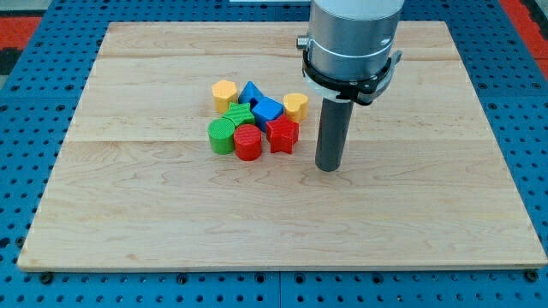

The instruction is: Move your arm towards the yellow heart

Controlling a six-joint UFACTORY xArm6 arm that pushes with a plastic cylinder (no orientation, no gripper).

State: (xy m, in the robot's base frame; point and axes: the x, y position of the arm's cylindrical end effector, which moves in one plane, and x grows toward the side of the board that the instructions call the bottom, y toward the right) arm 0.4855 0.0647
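My tip [329, 168] sits on the wooden board [128, 222], a bare rod with no jaws to open or close. The yellow heart [296, 105] lies up and slightly to the view's left of it, near but apart, at the right edge of the cluster, just above the red star [282, 135]. I judge a short push toward the view's top-left.

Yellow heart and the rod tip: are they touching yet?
Apart. The camera view shows bare wood between my tip and the yellow heart, which lies up and to the view's left of it.
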